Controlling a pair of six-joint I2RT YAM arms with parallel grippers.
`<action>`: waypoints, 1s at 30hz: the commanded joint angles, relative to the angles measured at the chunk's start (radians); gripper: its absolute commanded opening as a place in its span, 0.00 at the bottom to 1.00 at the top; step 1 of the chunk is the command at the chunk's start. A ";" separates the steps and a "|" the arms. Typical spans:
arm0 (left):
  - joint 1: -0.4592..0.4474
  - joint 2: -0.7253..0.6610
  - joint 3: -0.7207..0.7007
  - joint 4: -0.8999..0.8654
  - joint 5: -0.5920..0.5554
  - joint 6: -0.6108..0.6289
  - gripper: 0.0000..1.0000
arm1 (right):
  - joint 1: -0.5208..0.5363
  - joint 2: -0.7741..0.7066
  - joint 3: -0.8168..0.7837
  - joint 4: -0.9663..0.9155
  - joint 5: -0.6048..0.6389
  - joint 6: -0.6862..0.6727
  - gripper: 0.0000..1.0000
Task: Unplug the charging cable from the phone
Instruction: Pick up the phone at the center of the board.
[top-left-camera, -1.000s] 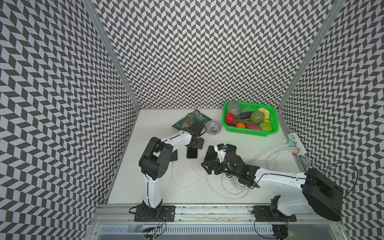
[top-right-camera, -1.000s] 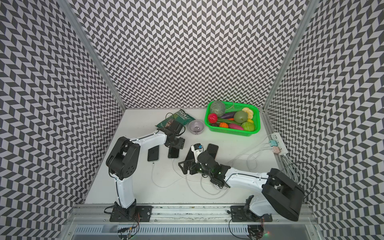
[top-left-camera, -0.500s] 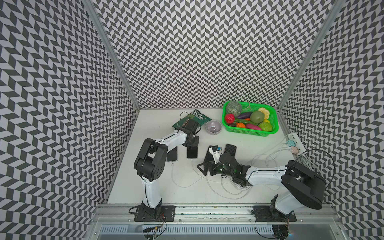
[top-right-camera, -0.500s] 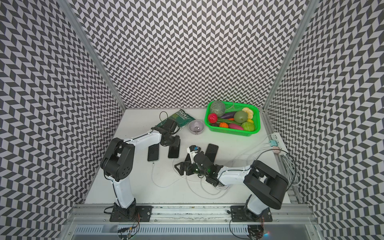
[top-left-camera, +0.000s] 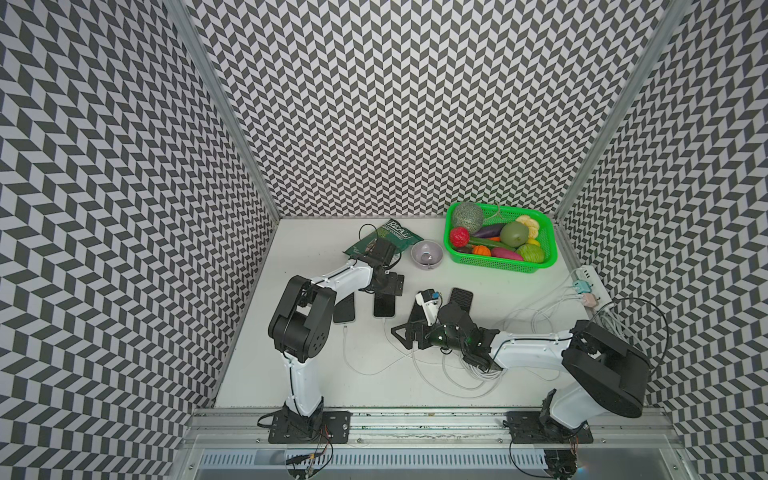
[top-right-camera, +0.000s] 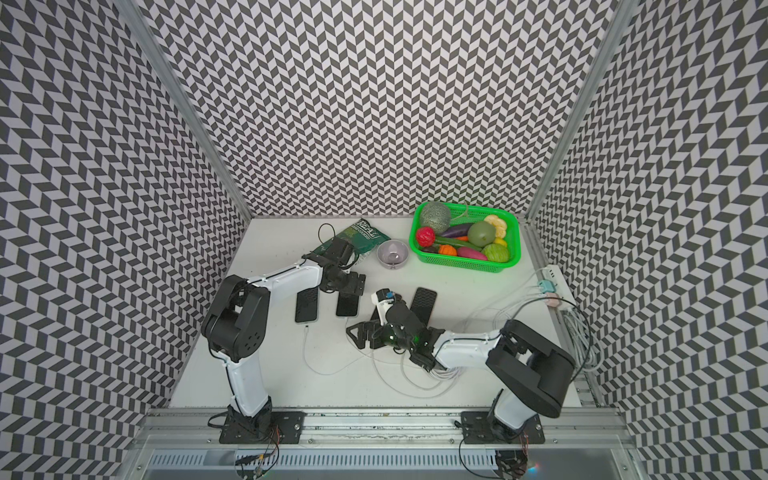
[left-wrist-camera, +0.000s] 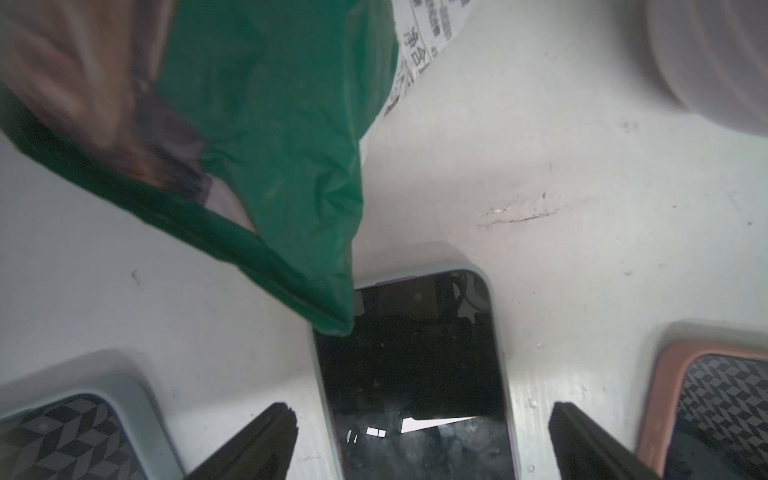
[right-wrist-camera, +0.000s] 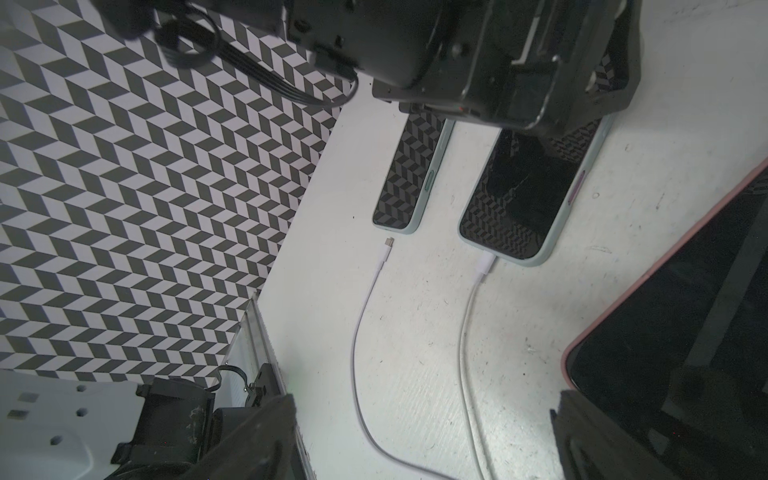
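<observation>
- While its jaws stood wide and empty, the left gripper (left-wrist-camera: 419, 440) straddled the middle phone (left-wrist-camera: 415, 365).
- Charging cable (right-wrist-camera: 484, 266) remained plugged in; right gripper (right-wrist-camera: 419, 436) gaped, empty.

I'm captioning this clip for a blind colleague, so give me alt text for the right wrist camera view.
Two phones lie side by side on a white table: the middle phone has a white charging cable plugged into its end, while beside it a second cable's loose plug lies just short of the other phone. The left gripper hovers over both.
</observation>
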 joint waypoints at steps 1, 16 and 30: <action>-0.010 0.031 0.017 -0.033 -0.020 0.003 1.00 | -0.002 -0.010 0.023 0.025 -0.009 -0.012 0.98; -0.029 0.122 0.027 -0.080 -0.048 -0.002 0.91 | -0.001 -0.020 0.043 -0.007 -0.013 -0.004 0.98; -0.026 0.118 0.033 -0.086 -0.021 0.002 0.24 | -0.001 -0.020 0.081 -0.059 -0.001 -0.019 0.98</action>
